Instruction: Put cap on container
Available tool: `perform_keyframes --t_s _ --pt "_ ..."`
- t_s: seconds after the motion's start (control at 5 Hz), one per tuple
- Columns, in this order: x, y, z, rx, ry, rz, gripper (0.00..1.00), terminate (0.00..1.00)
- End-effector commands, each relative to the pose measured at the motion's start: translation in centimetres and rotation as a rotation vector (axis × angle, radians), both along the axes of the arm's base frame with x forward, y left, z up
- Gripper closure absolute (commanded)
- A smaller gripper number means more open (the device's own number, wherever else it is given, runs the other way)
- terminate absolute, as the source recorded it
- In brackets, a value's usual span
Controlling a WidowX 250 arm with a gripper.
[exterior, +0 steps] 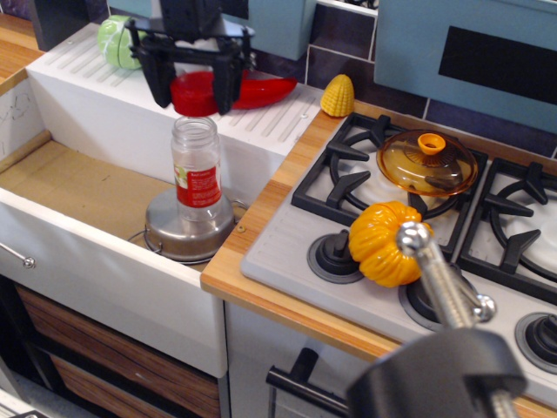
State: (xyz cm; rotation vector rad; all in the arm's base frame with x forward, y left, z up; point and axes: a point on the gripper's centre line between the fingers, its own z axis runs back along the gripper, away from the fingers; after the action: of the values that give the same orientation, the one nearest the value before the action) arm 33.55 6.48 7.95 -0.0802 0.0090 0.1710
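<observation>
While claw (193, 85) grips round red cap (193, 94) | clear threaded jar (196, 172) below

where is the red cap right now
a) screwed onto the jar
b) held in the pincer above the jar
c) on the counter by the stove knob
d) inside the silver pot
b, since the cap sits between the fingers of the pincer, just over the open mouth of the jar, which stands uncapped on the upturned silver pot.
</observation>
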Motion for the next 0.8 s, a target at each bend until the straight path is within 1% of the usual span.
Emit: perform_keyframes --t_s 0.0,0.2,0.4,0.6 --pt "1.7 3.1 1.2 0.019 -0.039 0.007 1.00 0.00" --pt "2.1 3.3 0.4 0.044 -0.042 0.022 1.00 0.00" --pt "2.8 3.7 -0.6 0.069 -0.032 0.042 1.00 0.00" --pt "2.9 3.8 -1.9 0.086 -0.045 0.031 1.00 0.00"
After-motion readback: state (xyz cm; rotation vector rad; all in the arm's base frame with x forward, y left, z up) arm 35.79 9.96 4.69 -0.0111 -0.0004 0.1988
